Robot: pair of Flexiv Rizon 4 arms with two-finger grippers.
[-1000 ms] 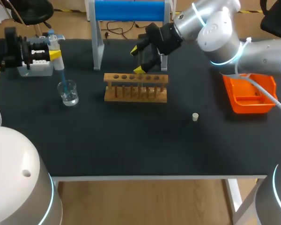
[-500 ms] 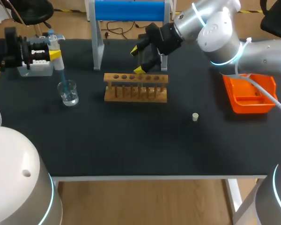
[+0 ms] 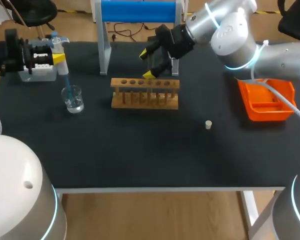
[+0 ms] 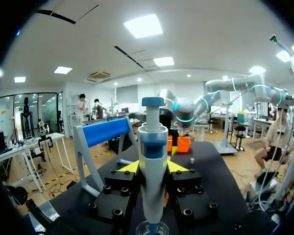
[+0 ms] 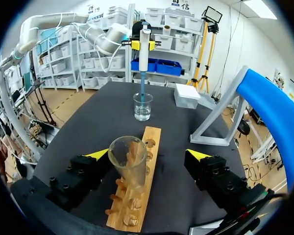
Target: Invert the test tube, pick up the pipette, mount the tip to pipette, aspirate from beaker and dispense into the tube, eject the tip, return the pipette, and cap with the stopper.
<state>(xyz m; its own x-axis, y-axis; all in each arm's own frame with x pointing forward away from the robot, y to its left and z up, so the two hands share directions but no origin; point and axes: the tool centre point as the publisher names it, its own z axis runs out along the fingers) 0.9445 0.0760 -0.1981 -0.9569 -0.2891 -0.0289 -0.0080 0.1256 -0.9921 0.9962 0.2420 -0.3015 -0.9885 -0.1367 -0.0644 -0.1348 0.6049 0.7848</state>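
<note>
At the far left of the surface [image 3: 140, 150], your left claw [image 3: 58, 57] is closed on the pipette [image 4: 153, 142], with one yellow-tipped finger on each side of its body, and holds it upright. The pipette's bluish tip [image 5: 141, 88] reaches down into the glass beaker [image 3: 73, 99], which stands on the surface directly under that claw. Toward the far edge, near the middle, the wooden rack [image 3: 145, 94] sits with its row of holes facing up. Your right claw [image 3: 146, 64] hangs over the rack with its fingers spread wide. The test tube [image 5: 129, 164] stands upright in one rack hole, mouth up, between those fingers. It is nearer one finger, with clear space on the side of the other, so you see it ungripped. The small white stopper [image 3: 208, 124] lies alone on the surface, well apart from the rack, toward your right. The orange tray [image 3: 255, 112] rests near the right edge, below the right arm. A stand carrying a blue roll [image 3: 138, 11] rises behind the rack.
</note>
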